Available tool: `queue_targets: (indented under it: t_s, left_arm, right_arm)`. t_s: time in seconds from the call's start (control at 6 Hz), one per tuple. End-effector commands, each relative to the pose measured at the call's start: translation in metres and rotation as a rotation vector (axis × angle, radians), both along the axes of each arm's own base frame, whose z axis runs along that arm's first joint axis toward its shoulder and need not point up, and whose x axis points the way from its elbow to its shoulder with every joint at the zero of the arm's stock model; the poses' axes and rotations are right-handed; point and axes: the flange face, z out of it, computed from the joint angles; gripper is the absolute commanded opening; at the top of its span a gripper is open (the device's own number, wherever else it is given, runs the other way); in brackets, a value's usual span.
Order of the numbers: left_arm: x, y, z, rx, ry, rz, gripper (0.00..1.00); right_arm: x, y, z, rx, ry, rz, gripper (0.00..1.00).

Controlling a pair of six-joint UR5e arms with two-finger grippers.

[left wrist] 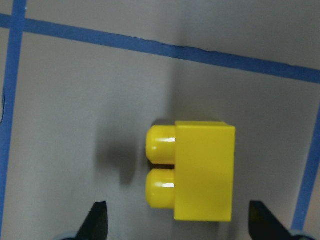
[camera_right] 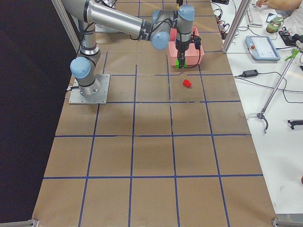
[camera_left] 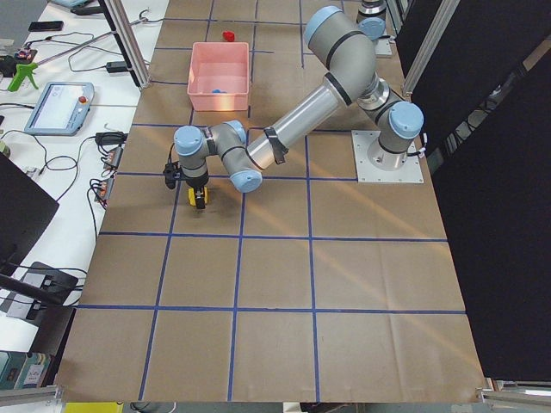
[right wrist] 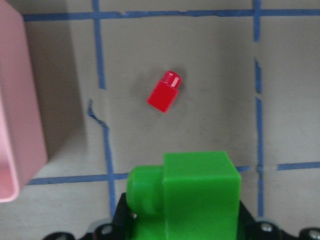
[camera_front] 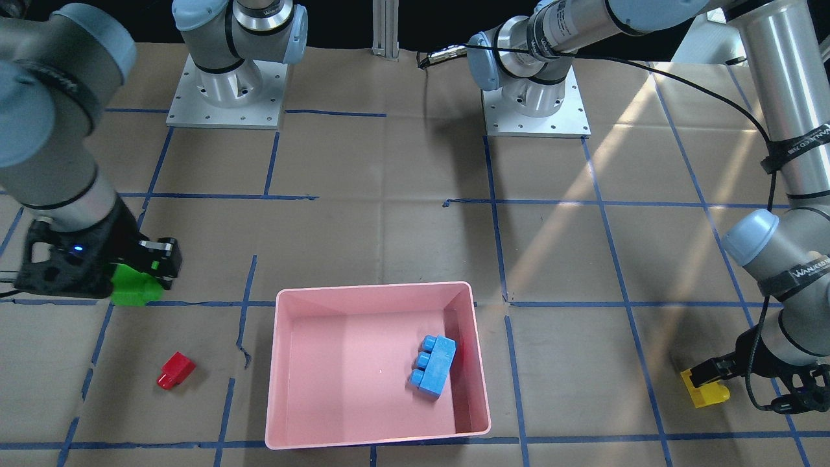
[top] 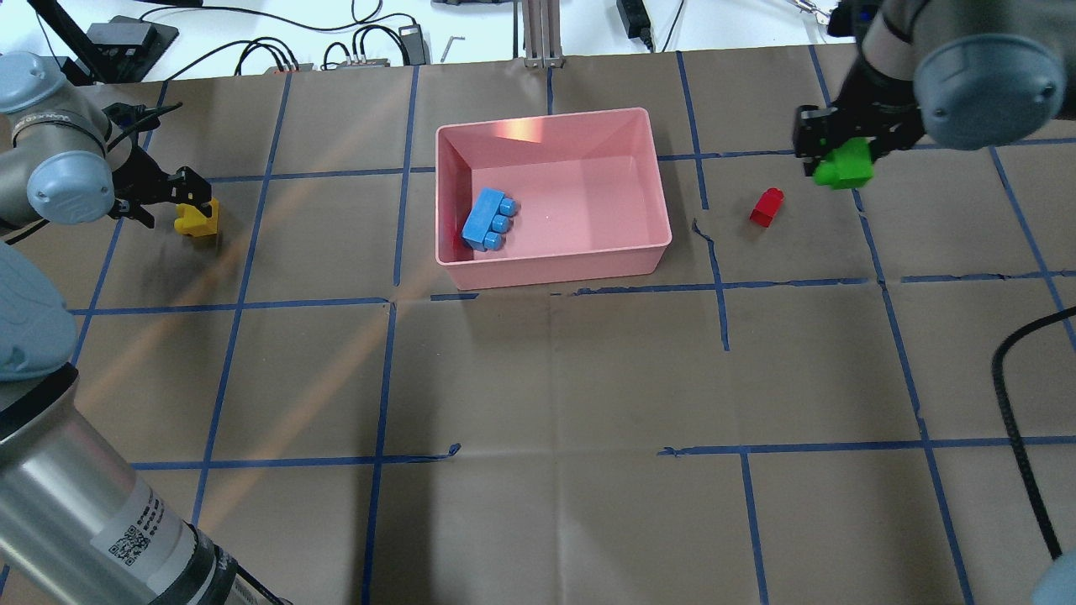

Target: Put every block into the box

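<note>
Reading the print first: a black strap [camera_front: 803, 141] around the left arm [camera_front: 778, 78] carries white lettering too small to make out with any certainty. A sticker [top: 128, 538] with a square code sits on the same arm, and its fine print cannot be read either.

The pink box [top: 555, 267] holds one thing, the blue block [top: 487, 220]. It lies on its side on the box floor, close to the wall on the robot's left, with its three studs pointing toward the middle of the box.

The other three blocks are outside the box. The red block [top: 766, 207] lies on the table [top: 546, 378] to the robot's right of the box, on its side. Farther from the box on that side, the right gripper [right wrist: 185, 225] is clamped on the green block [right wrist: 200, 192], fingers pressed against both flanks, and the block looks lifted clear of the table. Well apart from the box on the robot's left, the yellow block [left wrist: 200, 170] rests on the table on its side. The left gripper [left wrist: 180, 225] hangs over it with its fingertips [left wrist: 97, 220] spread wide on either side, touching nothing.
</note>
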Motion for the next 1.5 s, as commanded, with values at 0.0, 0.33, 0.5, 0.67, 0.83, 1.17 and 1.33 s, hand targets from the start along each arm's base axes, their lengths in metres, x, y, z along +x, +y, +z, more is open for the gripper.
queue_targets:
  t_s: [0.0, 0.33, 0.5, 0.67, 0.83, 1.17, 1.33]
  left_arm:
    - [-0.003, -0.003, -0.003, -0.014, -0.001, -0.002, 0.99]
    - [-0.002, -0.003, -0.012, -0.002, 0.005, -0.003, 0.94]
    - [-0.004, -0.002, -0.013, 0.002, 0.007, -0.006, 0.75]
    - [-0.004, -0.002, -0.014, 0.004, 0.008, -0.008, 0.51]
    - [-0.005, 0.000, -0.013, 0.007, 0.009, -0.011, 0.22]
    - [-0.013, -0.002, 0.005, -0.009, -0.001, -0.026, 0.10]
    - [-0.066, -0.010, 0.039, -0.022, -0.009, -0.091, 0.10]
  right_arm:
    - [0.136, -0.021, -0.036, 0.023, -0.022, -0.039, 0.26]
    - [0.166, -0.031, -0.114, 0.148, -0.091, -0.023, 0.26]
    - [0.167, -0.034, -0.127, 0.163, -0.094, -0.022, 0.27]
    - [0.170, -0.036, -0.127, 0.149, -0.107, -0.022, 0.81]
    - [0.170, -0.041, -0.116, 0.106, -0.124, -0.023, 0.99]
    - [0.164, -0.066, -0.057, 0.048, -0.126, -0.019, 0.99]
    - [0.140, -0.082, -0.037, 0.023, -0.121, 0.020, 0.99]
